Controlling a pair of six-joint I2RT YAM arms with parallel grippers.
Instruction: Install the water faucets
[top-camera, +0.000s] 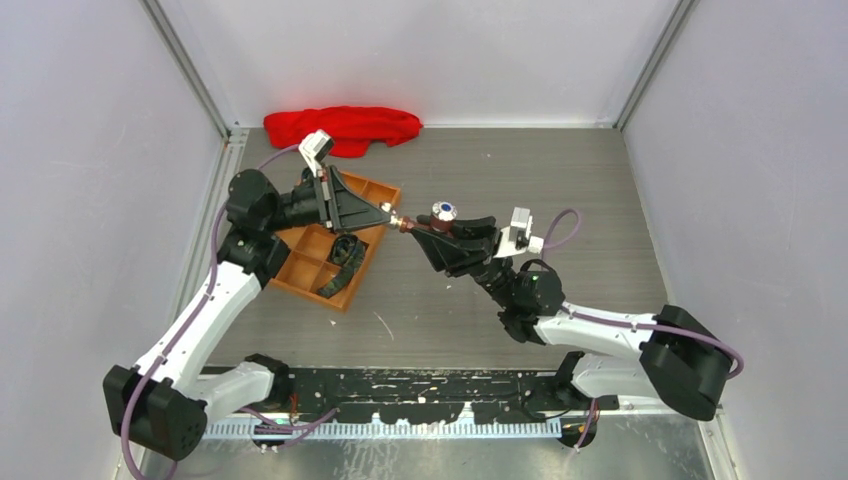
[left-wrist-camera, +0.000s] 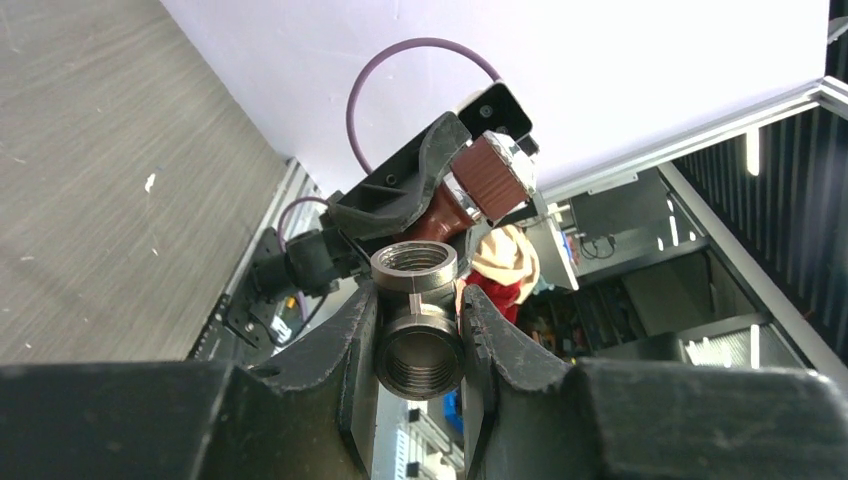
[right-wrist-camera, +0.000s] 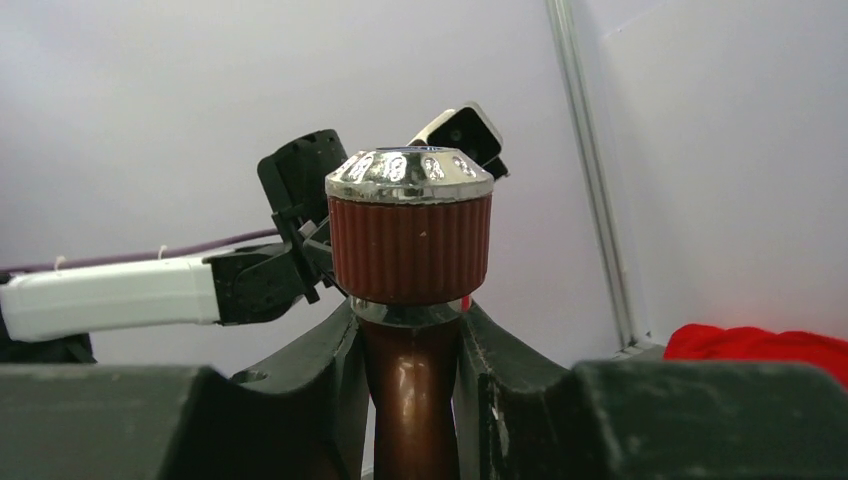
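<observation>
My right gripper (top-camera: 424, 230) is shut on a reddish-brown water faucet (top-camera: 441, 211) and holds it above the table. In the right wrist view the gripper (right-wrist-camera: 410, 335) clamps the smooth copper body, and the faucet's ribbed knob with its silvery cap (right-wrist-camera: 410, 235) rises above the fingers. My left gripper (top-camera: 387, 216) is shut on a silvery threaded pipe fitting (left-wrist-camera: 418, 345) with open ends. The fitting's tip sits right at the faucet's end in the top view. The faucet (left-wrist-camera: 487, 178) also shows in the left wrist view, just beyond the fitting.
An orange compartment tray (top-camera: 378, 190) lies under the left arm, with dark coiled straps (top-camera: 345, 252) in it. A red cloth (top-camera: 345, 128) lies at the back wall. White walls close off the left, back and right sides.
</observation>
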